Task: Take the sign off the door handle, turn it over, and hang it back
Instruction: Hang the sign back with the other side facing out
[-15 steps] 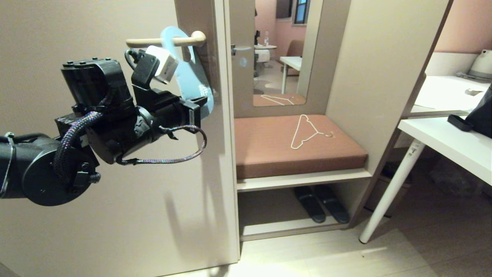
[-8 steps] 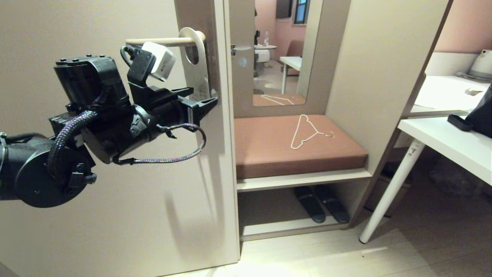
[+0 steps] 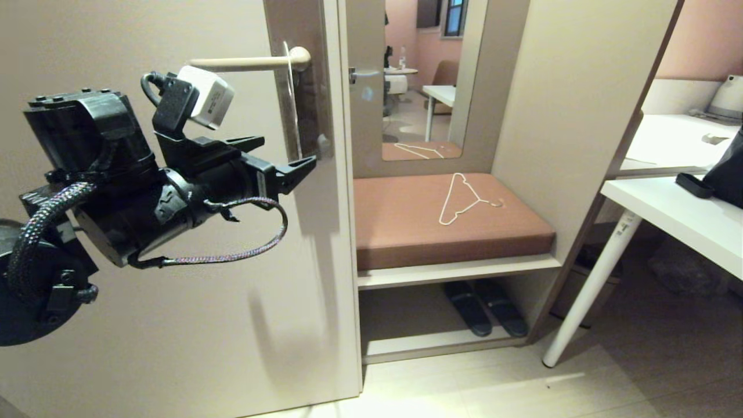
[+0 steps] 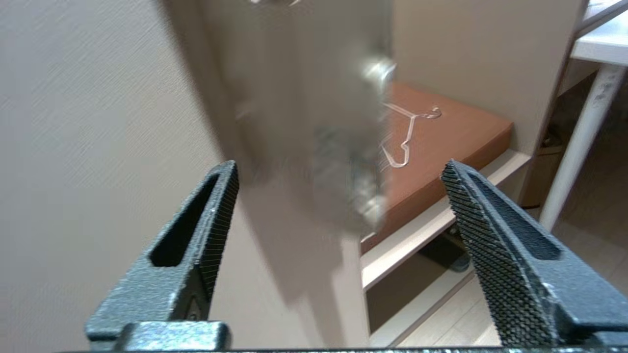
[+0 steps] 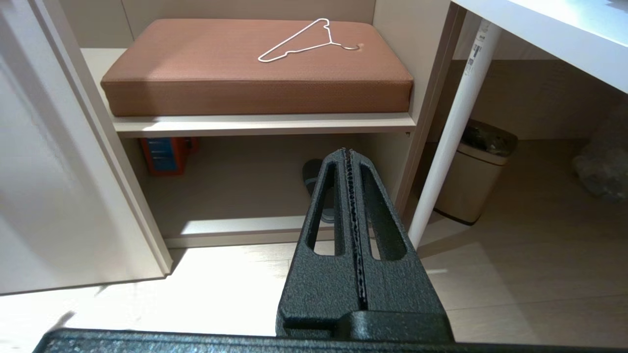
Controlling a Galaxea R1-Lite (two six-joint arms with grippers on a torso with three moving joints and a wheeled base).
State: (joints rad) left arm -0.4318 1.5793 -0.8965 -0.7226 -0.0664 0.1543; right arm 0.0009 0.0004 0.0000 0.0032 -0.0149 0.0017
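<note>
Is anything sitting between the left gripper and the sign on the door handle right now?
Nothing visible does. The sign hangs edge-on from the door handle, and the open left gripper sits just short of its lower end, with clear air between.

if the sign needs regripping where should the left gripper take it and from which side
Probably its lower end, below the door handle. The sign hangs edge-on to the head view, so the open left gripper would come in level from the robot's side, one finger on each side edge.

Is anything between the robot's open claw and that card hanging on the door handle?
Nothing: the left gripper is open just short of the sign, which hangs edge-on from the door handle. The head view shows it.
</note>
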